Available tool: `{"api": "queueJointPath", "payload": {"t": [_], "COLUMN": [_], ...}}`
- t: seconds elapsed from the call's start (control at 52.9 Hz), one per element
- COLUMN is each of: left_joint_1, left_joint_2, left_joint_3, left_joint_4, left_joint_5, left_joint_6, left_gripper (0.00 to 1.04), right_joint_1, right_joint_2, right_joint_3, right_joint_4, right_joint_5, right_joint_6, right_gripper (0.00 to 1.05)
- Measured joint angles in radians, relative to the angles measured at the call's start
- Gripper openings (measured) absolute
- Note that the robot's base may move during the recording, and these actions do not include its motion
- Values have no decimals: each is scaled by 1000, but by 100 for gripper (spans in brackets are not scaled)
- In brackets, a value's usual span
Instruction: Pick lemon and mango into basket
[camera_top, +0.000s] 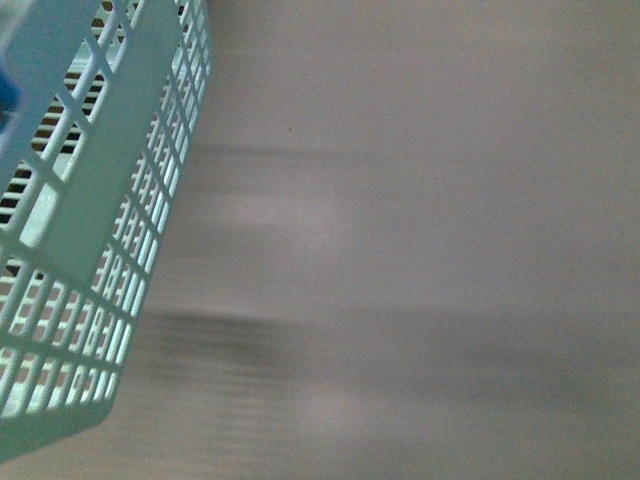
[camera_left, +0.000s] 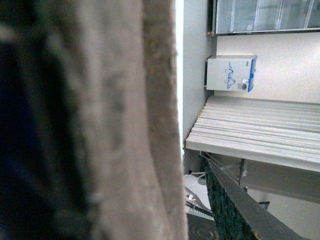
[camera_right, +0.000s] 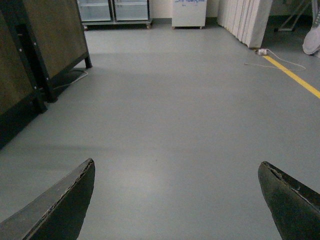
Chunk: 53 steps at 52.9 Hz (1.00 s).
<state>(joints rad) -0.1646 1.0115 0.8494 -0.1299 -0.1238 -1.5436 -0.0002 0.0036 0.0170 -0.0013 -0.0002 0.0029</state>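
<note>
The right gripper (camera_right: 176, 165) is wide open. Its 2 dark fingers (camera_right: 60, 210) are far apart and hold nothing. Past them there is only grey floor (camera_right: 175, 100). Further off, a yellow line (camera_right: 295, 77) runs along the floor, with a white cable (camera_right: 280, 57) near it. A dark wooden stand (camera_right: 45, 45) sits at the side, and a white cabinet (camera_right: 189, 12) stands by the far wall.

I cannot tell how the left gripper is, because its camera is filled by a fuzzy beige thing (camera_left: 125, 125) (too blurry to name). Behind that are a white box (camera_left: 230, 73) and a stack of pale boards (camera_left: 260, 130).

The basket (camera_top: 110, 200) is pale aqua with slotted sides. It sits tilted and very close at the left of the front view, next to a blurry grey surface (camera_top: 420, 230).
</note>
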Motion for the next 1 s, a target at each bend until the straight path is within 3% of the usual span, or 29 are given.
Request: {"api": "queueJointPath", "payload": {"t": [1.002], "left_joint_1": [0], "left_joint_2": [4], "left_joint_3": [0], "left_joint_4": [-2], "left_joint_5": [0], "left_joint_6": [2], "left_gripper": [29], "right_joint_1": [0], "right_joint_2": [0], "right_joint_3": [0], "right_joint_4": [0], "right_joint_5": [0], "right_joint_6": [0], "right_gripper": [96]}}
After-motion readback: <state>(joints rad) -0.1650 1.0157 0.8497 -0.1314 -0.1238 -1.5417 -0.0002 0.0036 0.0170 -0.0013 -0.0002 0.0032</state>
